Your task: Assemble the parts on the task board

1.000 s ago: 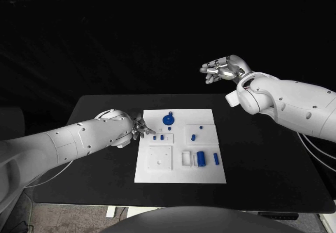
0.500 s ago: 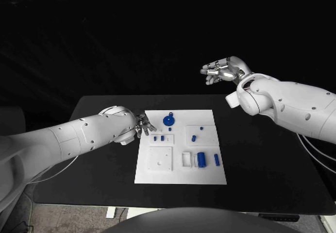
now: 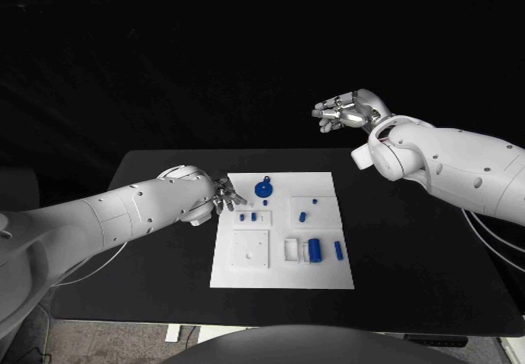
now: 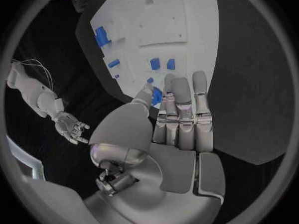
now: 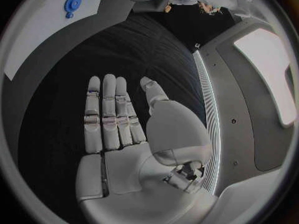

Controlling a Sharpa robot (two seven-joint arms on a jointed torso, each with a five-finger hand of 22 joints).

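The white task board (image 3: 282, 262) lies mid-table. A round blue part (image 3: 264, 187) sits near its far left corner, with small blue pieces (image 3: 248, 217) beside it and a blue cylinder (image 3: 315, 249) nearer the front. My left hand (image 3: 227, 199) hovers at the board's left edge, just short of the round part, with its fingers straight and holding nothing. In the left wrist view the left hand (image 4: 181, 114) half hides the round part (image 4: 156, 96). My right hand (image 3: 344, 110) is raised beyond the table's far edge. The right hand (image 5: 118, 119) is half curled and empty.
The black table (image 3: 416, 250) extends on both sides of the board. Square white blocks (image 3: 249, 248) and a small white slot (image 3: 291, 248) sit on the board's front half. The right wrist view shows the board (image 5: 44, 35) far off from that hand.
My left hand has edged a little farther along the board's left edge toward the round blue part. The right hand has stayed raised in nearly the same place.
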